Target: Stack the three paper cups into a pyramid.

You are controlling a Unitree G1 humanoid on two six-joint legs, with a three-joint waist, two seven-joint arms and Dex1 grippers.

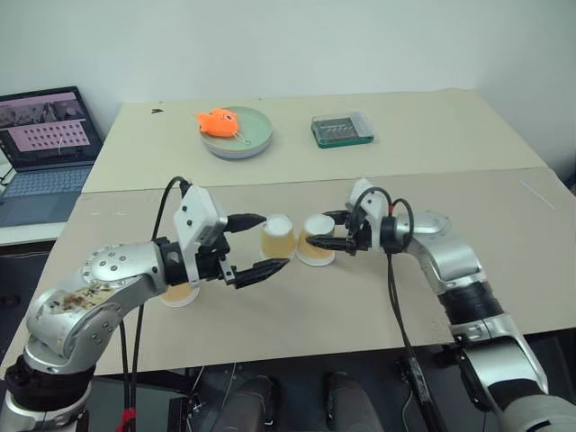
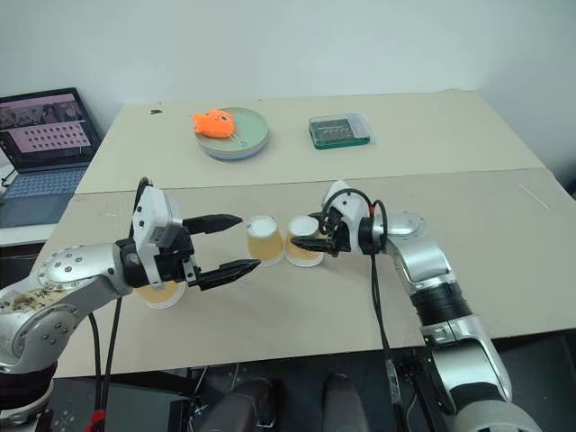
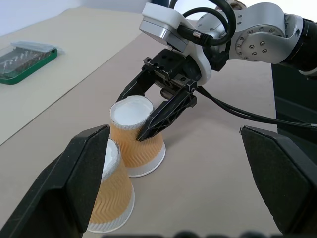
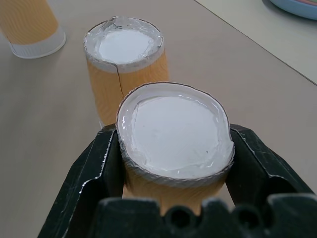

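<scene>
Two upturned paper cups stand near frame centre on the desk: the right cup, squeezed oval by the clamped right end effector, just beside the middle cup. A release could tip it or nudge its neighbour. The left end effector gapes wide, empty. The third cup, lower left, is largely hidden behind that arm, probably upturned too.

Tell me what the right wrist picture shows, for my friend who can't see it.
The right gripper squeezes an upside-down paper cup between its two black fingers. A second upside-down cup stands close behind it on the tan table, and a third cup stands farther off.
</scene>
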